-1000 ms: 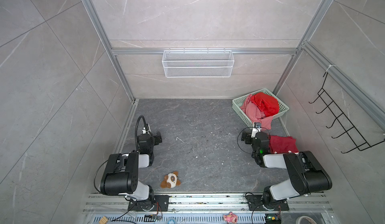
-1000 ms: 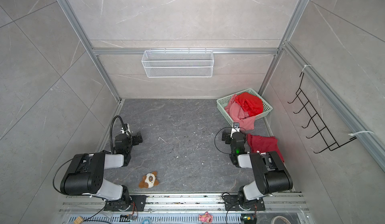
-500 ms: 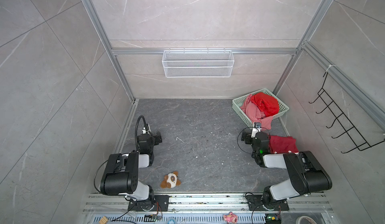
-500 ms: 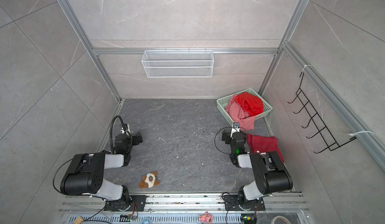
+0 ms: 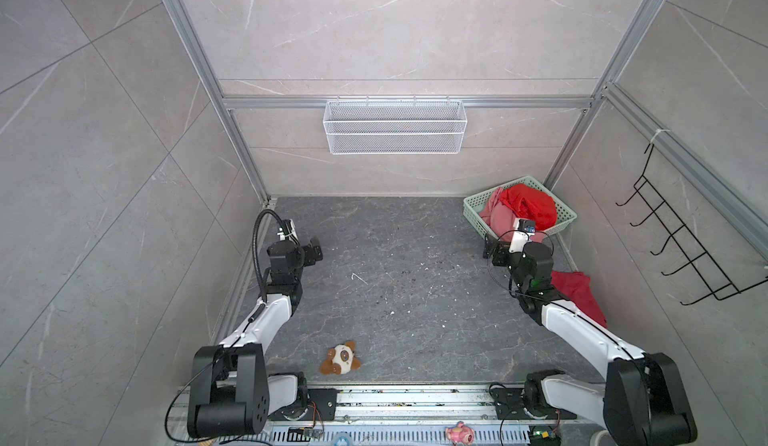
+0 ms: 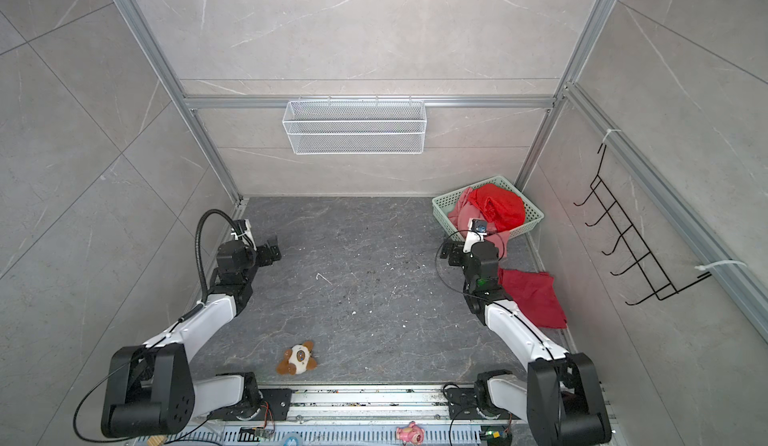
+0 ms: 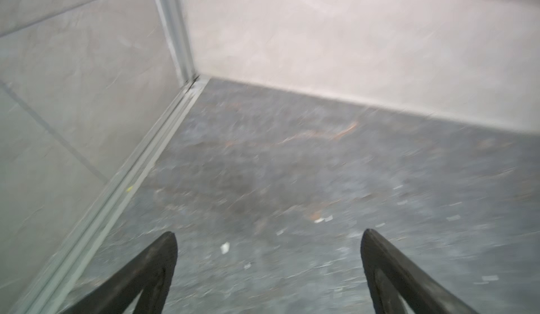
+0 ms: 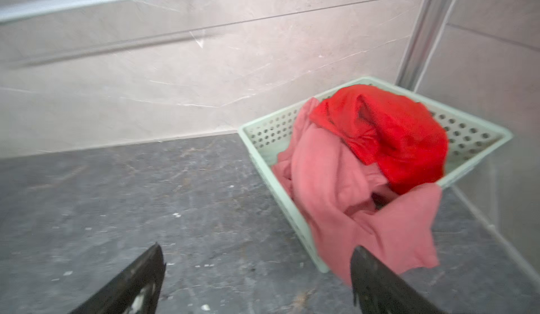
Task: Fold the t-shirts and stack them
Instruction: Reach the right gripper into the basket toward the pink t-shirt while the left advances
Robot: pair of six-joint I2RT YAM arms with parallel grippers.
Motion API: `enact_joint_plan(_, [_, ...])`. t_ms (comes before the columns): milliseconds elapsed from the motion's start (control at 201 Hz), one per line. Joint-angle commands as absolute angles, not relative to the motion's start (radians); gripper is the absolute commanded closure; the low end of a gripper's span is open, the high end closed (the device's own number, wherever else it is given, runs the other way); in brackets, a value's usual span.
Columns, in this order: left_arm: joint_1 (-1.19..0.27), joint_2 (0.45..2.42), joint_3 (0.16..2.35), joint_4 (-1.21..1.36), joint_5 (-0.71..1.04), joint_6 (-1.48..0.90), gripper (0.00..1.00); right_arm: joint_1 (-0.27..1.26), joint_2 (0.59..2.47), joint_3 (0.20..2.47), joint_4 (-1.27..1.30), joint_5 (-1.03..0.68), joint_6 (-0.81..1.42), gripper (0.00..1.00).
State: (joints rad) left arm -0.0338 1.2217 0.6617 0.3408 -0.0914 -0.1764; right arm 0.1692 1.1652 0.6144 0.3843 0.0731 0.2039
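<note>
A bright scarlet t-shirt (image 5: 530, 205) (image 8: 385, 134) lies bunched on a salmon-pink t-shirt (image 5: 492, 213) (image 8: 336, 186) in a pale green basket (image 8: 263, 131) at the back right. The pink one hangs over the basket's near wall. A dark crimson t-shirt (image 5: 579, 294) (image 6: 532, 298) lies flat on the floor beside the right arm. My right gripper (image 5: 490, 251) (image 8: 257, 246) is open and empty just short of the basket, one finger near the pink hem. Far left, my left gripper (image 5: 313, 253) (image 7: 268, 233) is open over bare floor.
A brown-and-white plush toy (image 5: 340, 359) lies near the front edge. On the back wall hangs a white wire basket (image 5: 395, 126), and a black hook rack (image 5: 685, 248) is on the right wall. A metal frame rail (image 7: 140, 163) runs along the floor's left edge.
In the last half second both arms have shifted a little toward the back wall. The shirts, basket and toy have not moved.
</note>
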Motion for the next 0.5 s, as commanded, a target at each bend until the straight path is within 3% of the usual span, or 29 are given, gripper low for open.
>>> enact_joint_plan(0, [-0.125,1.181,0.738,0.201,0.026,-0.435,0.0,0.258,1.15,0.693,0.184,-0.073,0.422,0.0])
enact_joint_plan(204, [-0.408,1.243,0.756,0.269,0.042,-0.812,0.0,0.496,1.232,0.688,0.275,-0.144,0.752,0.0])
enact_joint_plan(289, [-0.52,1.278,0.745,0.32,0.026,-0.926,0.0,0.589,1.257,0.693,0.265,-0.135,0.787,0.0])
enact_joint_plan(493, [-0.649,1.244,0.75,0.293,-0.037,-0.881,0.0,0.671,1.204,0.697,0.204,-0.058,0.77,0.0])
